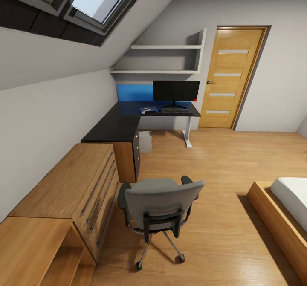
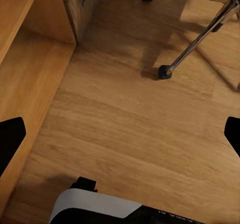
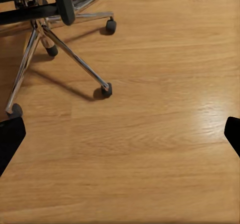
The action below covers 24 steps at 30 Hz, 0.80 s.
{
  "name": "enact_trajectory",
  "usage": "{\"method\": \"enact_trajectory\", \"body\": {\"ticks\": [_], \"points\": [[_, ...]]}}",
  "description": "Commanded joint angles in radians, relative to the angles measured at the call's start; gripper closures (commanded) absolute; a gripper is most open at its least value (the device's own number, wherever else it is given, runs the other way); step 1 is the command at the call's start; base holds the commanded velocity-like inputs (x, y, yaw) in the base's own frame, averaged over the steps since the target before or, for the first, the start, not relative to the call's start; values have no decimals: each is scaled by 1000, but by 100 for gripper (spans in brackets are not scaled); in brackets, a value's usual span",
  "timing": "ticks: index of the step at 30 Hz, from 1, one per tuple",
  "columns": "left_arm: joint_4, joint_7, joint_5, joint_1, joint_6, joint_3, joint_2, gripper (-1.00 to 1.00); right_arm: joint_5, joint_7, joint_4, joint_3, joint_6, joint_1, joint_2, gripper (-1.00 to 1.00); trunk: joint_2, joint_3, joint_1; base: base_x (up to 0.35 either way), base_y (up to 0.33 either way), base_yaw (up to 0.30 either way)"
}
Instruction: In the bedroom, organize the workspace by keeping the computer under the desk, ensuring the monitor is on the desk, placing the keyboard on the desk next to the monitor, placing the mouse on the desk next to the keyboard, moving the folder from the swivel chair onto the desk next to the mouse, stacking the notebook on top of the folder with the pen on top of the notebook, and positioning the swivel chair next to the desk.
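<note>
The swivel chair (image 1: 160,209) stands on the wood floor (image 1: 221,162) well short of the black surface (image 1: 128,122), which carries the monitor (image 1: 175,91) and keyboard (image 1: 175,111), while both the left tool (image 2: 120,134) and the right tool (image 3: 120,134) hang open above the floor.

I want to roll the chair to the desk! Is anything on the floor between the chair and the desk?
No: in the head view only bare wood floor lies between the swivel chair and the desk.
</note>
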Motion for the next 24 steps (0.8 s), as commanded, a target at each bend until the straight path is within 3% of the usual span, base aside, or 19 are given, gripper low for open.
{"method": "enact_trajectory", "body": {"ticks": [1,11,24], "points": [[-3,9,0,-2,-5,-8,0,-100,-3,-6,1,9,-2,-1,0,-100,-9,-5,4,-29,0,0],[-3,9,0,-2,-5,-8,0,-100,-3,-6,1,9,-2,-2,0,-100,-79,-36,42,-17,0,0],[-3,9,0,-2,-5,-8,0,-100,-3,-6,1,9,-2,-1,0,-100,-170,-77,92,-120,0,0]]}}
